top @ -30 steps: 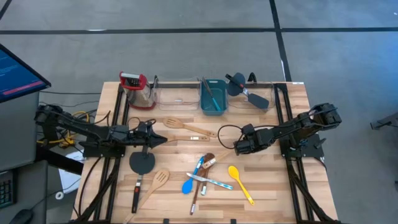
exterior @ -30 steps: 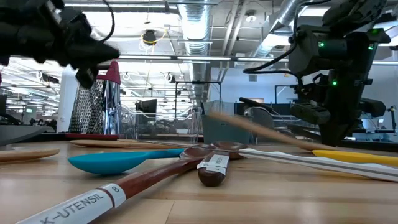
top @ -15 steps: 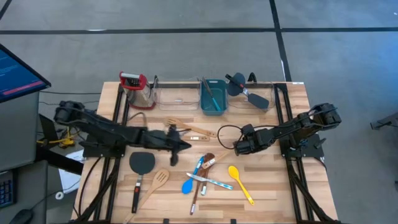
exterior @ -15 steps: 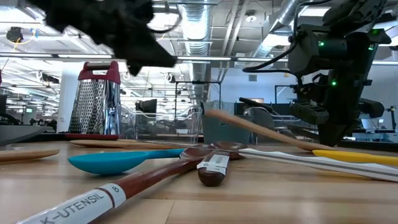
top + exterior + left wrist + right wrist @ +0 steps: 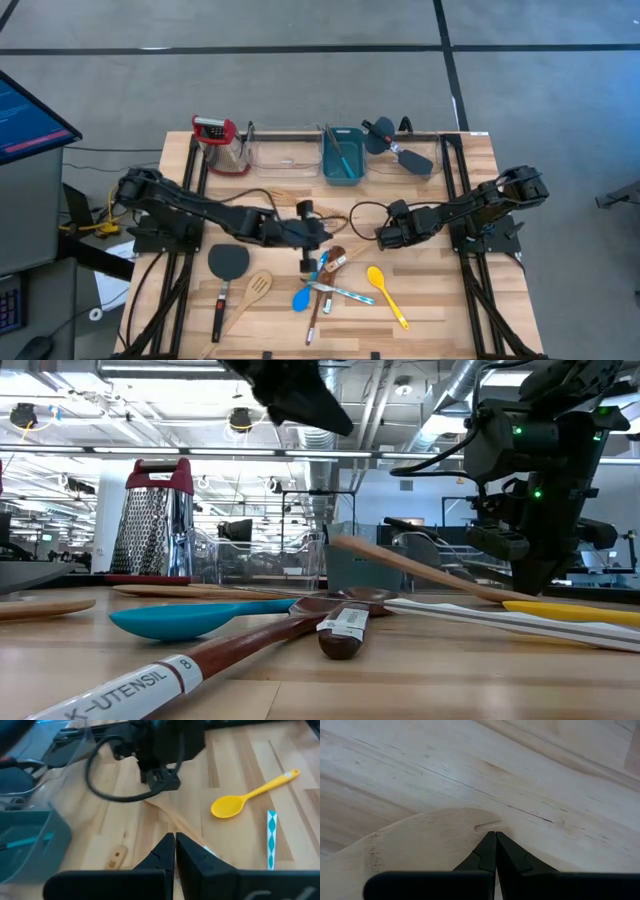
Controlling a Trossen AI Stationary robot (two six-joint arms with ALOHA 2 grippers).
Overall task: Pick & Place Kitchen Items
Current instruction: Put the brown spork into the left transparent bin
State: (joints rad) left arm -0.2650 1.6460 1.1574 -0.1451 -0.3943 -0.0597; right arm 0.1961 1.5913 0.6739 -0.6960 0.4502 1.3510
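High view: the left hand [image 5: 318,236], closed and empty, reaches to bench centre; utensils [image 5: 325,285] lie clustered at its six o'clock.

Left wrist view: a yellow spoon [image 5: 235,804] lies ahead.

Right wrist view: the right hand [image 5: 495,840], closed, sits over a pale wooden utensil [image 5: 430,840].

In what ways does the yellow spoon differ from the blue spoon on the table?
The yellow spoon lies alone on bare wood; the blue spoon lies in the crossed pile. The yellow bowl points toward the bins, the blue bowl toward the table's near edge. Both lie flat, and neither is held.
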